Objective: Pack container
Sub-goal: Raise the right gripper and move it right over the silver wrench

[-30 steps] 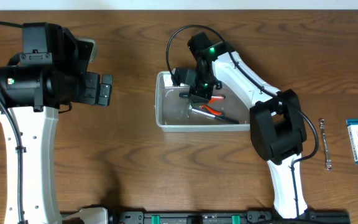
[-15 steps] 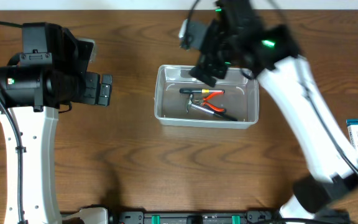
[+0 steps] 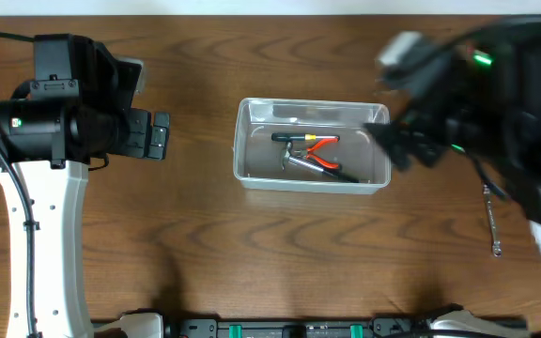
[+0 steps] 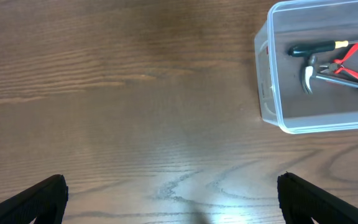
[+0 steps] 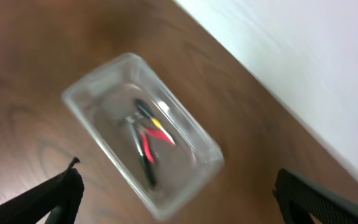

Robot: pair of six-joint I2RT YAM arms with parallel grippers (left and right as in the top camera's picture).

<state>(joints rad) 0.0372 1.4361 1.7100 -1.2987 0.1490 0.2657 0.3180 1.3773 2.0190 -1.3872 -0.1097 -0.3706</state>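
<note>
Container: the clear container (image 3: 244, 150) sits at the centre of the overhead frame; red-handled pliers (image 3: 325, 144) and a black-handled tool (image 3: 285, 138) lie inside.
Right gripper: the right gripper (image 5: 179, 202) is blurred at the upper right, jaws spread wide, holding nothing.
Left gripper: the left gripper (image 4: 173, 199) is at the left of the frame, well apart from the container, jaws wide and empty.
Step in hand: likely between items, with the hand free for another pickup.
Next move: probably the wrench (image 3: 489, 218) at lower right; it calls for jaws set across its thin shank, low to the table.

Overhead downward, wrists apparently both see container (image 4: 265, 93)
</note>
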